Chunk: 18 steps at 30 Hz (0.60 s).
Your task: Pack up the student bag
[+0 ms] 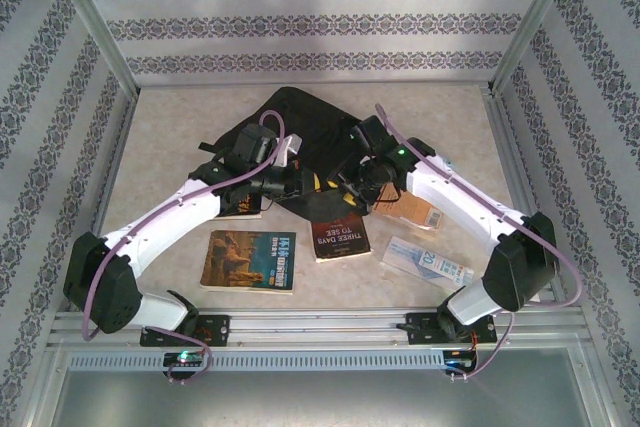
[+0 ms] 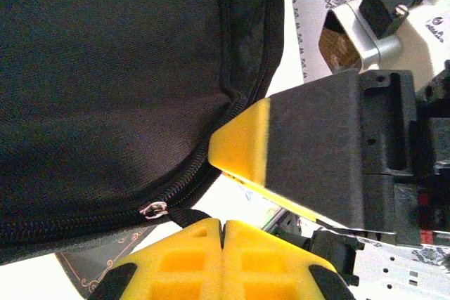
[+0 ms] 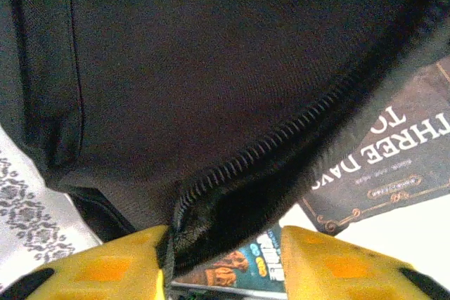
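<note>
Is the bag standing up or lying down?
Lying down. From above, the bag spreads flat on the table.

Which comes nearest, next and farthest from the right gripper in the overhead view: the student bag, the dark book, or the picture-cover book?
1. Student bag, at the right gripper itself.
2. Dark book, just towards the arm bases.
3. Picture-cover book, further off to the left.
</note>
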Each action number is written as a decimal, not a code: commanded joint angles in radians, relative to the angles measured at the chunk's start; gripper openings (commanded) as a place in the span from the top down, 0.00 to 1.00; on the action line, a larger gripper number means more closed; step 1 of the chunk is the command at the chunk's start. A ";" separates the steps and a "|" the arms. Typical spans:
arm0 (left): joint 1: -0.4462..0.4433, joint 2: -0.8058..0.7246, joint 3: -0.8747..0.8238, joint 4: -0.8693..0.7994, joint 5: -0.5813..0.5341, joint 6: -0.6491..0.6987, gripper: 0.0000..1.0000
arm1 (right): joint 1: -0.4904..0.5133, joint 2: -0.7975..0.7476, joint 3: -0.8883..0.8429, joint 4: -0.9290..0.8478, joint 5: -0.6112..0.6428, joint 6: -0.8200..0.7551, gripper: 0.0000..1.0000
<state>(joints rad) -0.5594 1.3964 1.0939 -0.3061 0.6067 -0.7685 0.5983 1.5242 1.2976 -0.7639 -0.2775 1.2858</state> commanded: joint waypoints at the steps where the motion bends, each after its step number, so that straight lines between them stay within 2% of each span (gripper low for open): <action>1: -0.008 -0.015 -0.018 0.045 0.018 0.001 1.00 | 0.009 0.025 -0.032 0.011 0.028 0.028 0.69; 8: 0.041 -0.060 -0.074 -0.024 0.001 0.033 1.00 | 0.001 0.037 -0.032 -0.029 0.092 -0.013 0.99; 18: 0.190 -0.104 -0.145 -0.065 0.022 0.052 1.00 | 0.001 0.046 -0.034 -0.075 0.145 -0.089 1.00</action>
<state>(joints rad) -0.4091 1.3319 0.9550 -0.3382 0.6285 -0.7486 0.6067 1.5547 1.2778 -0.7593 -0.2241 1.2415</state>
